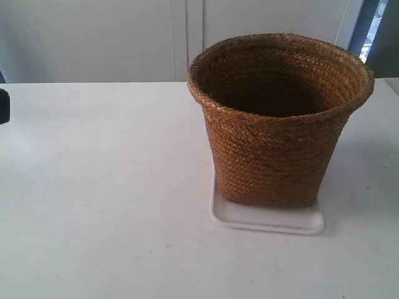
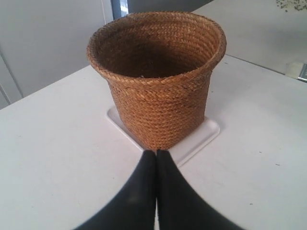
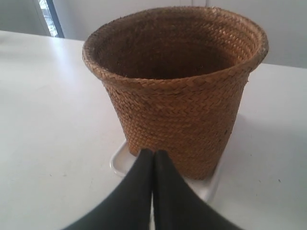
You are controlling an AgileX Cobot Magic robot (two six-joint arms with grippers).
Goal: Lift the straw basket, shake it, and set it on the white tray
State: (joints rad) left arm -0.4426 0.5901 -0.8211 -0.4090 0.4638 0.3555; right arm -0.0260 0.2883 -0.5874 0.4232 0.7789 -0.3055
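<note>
Golden-brown woven straw makes up the straw basket (image 1: 274, 156), which stands upright on the white tray (image 1: 268, 219). Its long axis runs vertically, with the open mouth pointing straight up, the wide braided rim on top and the narrower squarish base resting down on the tray. The base covers most of the tray. In the exterior view a bare glossy strip shows along the near edge, and a thinner one along the side at the view's left. The tray lies flat on the white table (image 1: 93, 199), its longer side running across the exterior view, and it sits toward that view's right half. Inside, the basket is dark and shadowed, and nothing can be made out in it. The left gripper (image 2: 156, 153) has its two black fingers pressed together with nothing between them. Its tips aim at the basket's lower wall and are clear of the basket, over a corner of the tray that is turned toward them. The right gripper (image 3: 153, 152) is likewise closed on nothing, fingers flat against each other. It points at the basket's base from another side and does not touch the weave. Pale wall panels stand behind the table
</note>
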